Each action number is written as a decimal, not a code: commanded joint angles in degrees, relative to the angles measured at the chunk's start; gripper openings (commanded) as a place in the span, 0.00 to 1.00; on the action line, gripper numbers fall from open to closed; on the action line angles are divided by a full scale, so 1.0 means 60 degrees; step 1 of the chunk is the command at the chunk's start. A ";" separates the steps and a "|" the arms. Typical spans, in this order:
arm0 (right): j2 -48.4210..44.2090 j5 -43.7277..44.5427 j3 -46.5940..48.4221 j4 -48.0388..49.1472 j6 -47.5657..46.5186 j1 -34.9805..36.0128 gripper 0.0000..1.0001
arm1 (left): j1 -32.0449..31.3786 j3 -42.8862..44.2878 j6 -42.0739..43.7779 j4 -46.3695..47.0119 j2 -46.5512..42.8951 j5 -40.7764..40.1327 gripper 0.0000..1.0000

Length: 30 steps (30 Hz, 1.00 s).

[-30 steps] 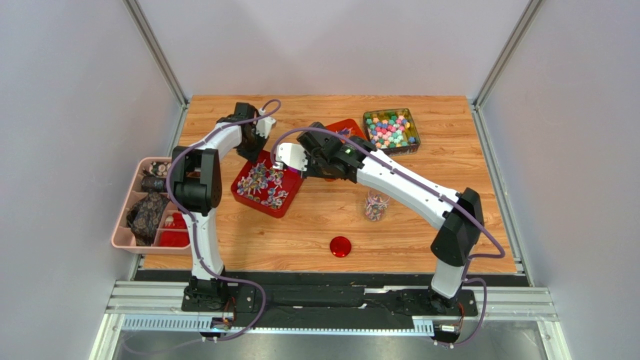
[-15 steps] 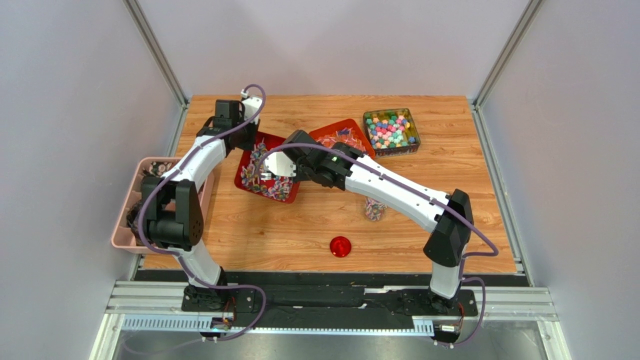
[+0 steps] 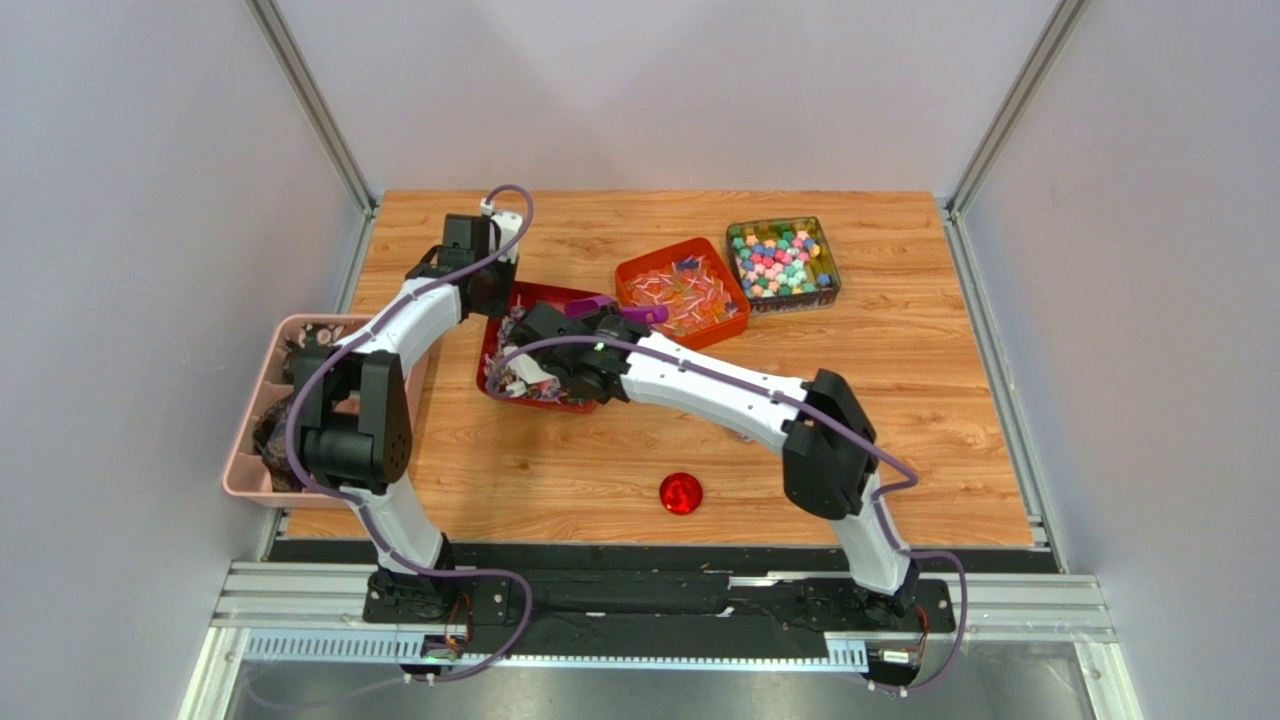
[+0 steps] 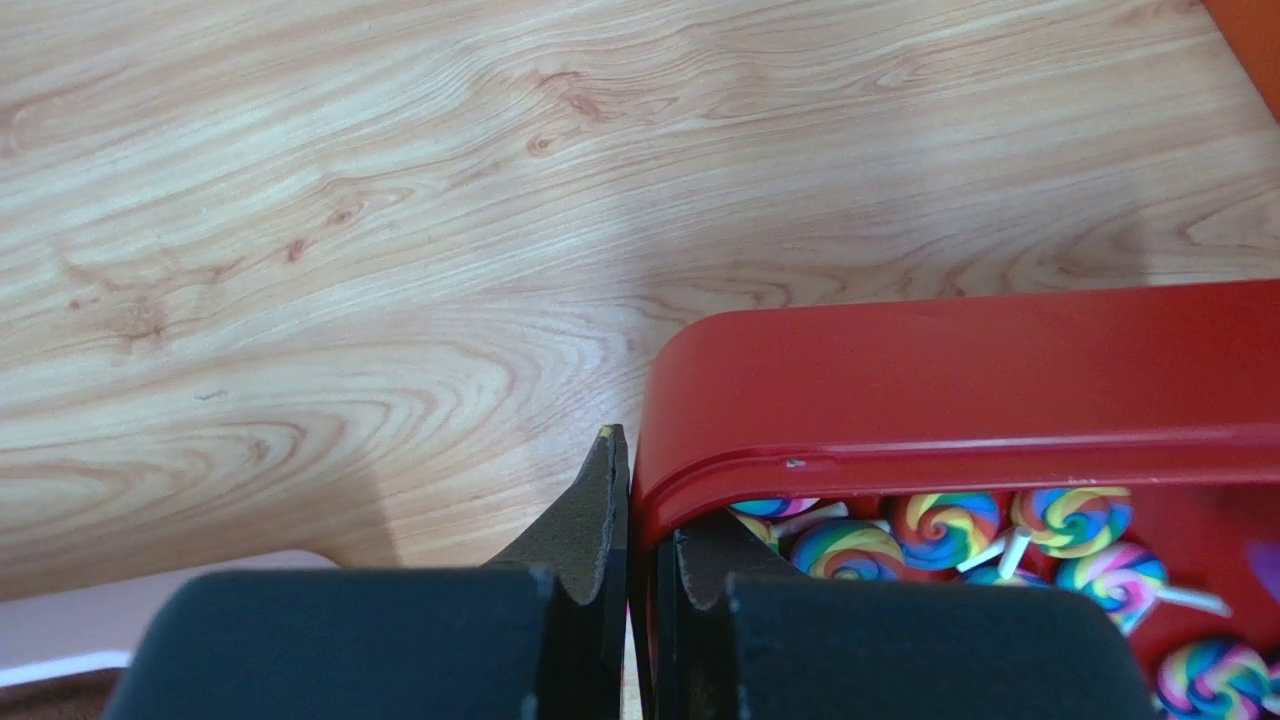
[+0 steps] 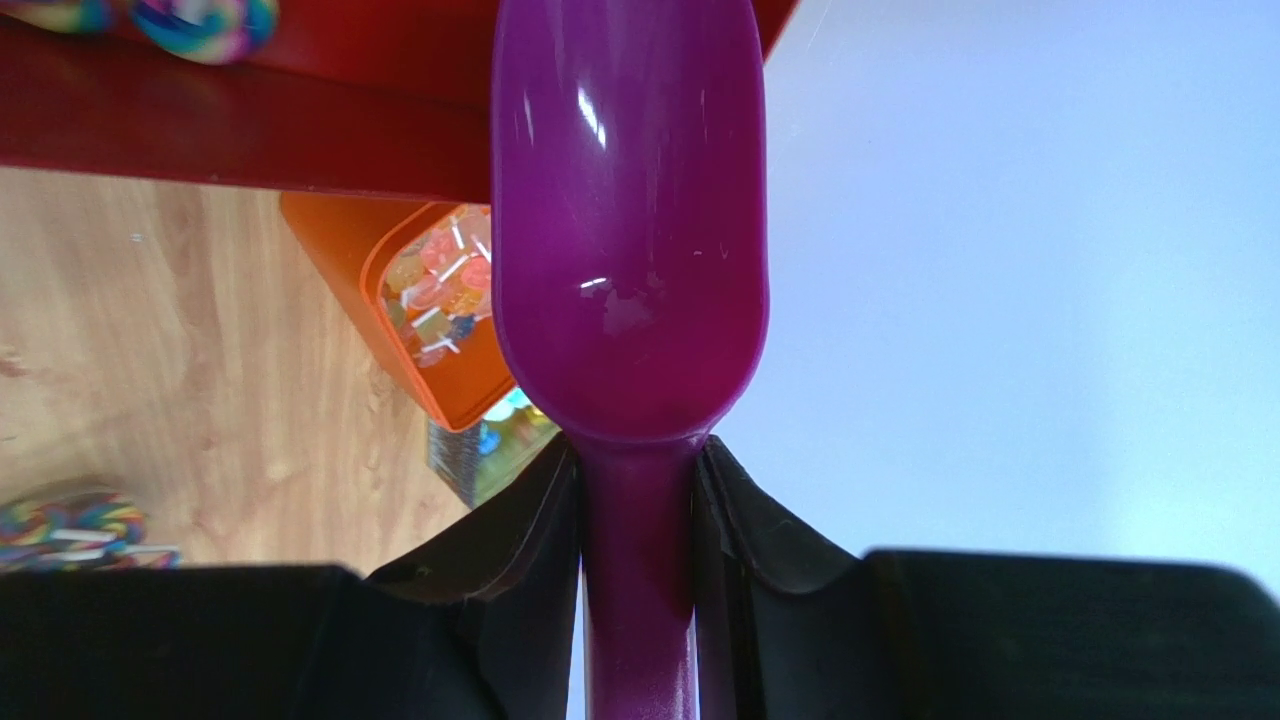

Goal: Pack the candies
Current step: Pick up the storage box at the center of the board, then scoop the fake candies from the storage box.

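Note:
Rainbow swirl lollipop candies (image 4: 842, 548) lie in a red tray (image 3: 559, 294), left of the table's middle. My left gripper (image 3: 484, 293) is shut on the tray's far-left rim (image 4: 932, 450), one finger outside and one inside. My right gripper (image 3: 597, 324) hangs over the tray and is shut on the handle of a purple scoop (image 5: 631, 225). The scoop (image 3: 642, 314) points left over the red tray, and no candy shows in its bowl. The wrist hides most of the red tray's candies in the top view.
An orange tray (image 3: 684, 285) of small pink sweets and a tin (image 3: 783, 263) of coloured sweets stand at the back. A round red lid (image 3: 681, 492) lies near the front. A pink organiser (image 3: 263, 428) overhangs the table's left edge.
My right arm moved a little further left over the red tray and turned the scoop; its forearm now hides the small jar. My left gripper lifted the tray's far-left rim.

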 commanded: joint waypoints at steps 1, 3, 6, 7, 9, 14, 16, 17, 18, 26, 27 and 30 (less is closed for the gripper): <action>0.0859 0.1615 0.0804 0.0632 -0.1334 0.0082 0.00 | -0.0082 0.0180 -0.0668 0.0289 -0.0378 0.0047 0.00; 0.1370 0.2011 0.1127 0.0764 -0.1801 0.0096 0.00 | -0.0111 0.0180 -0.0668 0.0260 -0.0437 0.0061 0.00; 0.1680 0.2085 0.1085 0.1202 -0.2300 0.0198 0.00 | -0.0126 0.0136 -0.0682 0.0245 -0.0525 0.0120 0.00; 0.1710 0.2042 0.0982 0.1334 -0.2433 0.0228 0.00 | -0.0126 0.0078 -0.0668 0.0259 -0.0539 0.0134 0.00; 0.1711 0.2027 0.0544 0.1482 -0.2638 0.0360 0.00 | -0.0126 0.0077 -0.0682 0.0230 -0.0539 0.0149 0.00; 0.1564 0.1165 0.0176 0.1088 -0.2493 0.0639 0.00 | -0.0126 -0.0026 -0.0639 0.0303 -0.0598 0.0178 0.00; 0.1535 0.0725 0.0306 0.0549 -0.2201 0.0697 0.00 | -0.0126 -0.0040 -0.0624 0.0303 -0.0613 0.0208 0.00; 0.1535 0.0302 0.0336 0.0327 -0.1823 0.0697 0.00 | -0.0126 -0.0055 -0.0624 0.0303 -0.0642 0.0208 0.00; 0.1506 0.0139 0.0351 0.0035 -0.1659 0.0726 0.00 | -0.0126 -0.0055 -0.0624 0.0318 -0.0642 0.0208 0.00; 0.1476 -0.1502 0.0263 -0.0510 -0.0121 0.0566 0.00 | -0.0126 -0.0070 -0.0668 0.0274 -0.0656 0.0354 0.00; 0.1505 -0.1504 0.0278 -0.0553 0.0083 0.0406 0.00 | -0.0126 -0.0084 -0.0668 0.0260 -0.0657 0.0354 0.00; 0.1462 -0.1752 0.0278 -0.0700 0.0435 0.0084 0.00 | -0.0126 -0.0128 -0.0566 0.0289 -0.0715 0.0384 0.00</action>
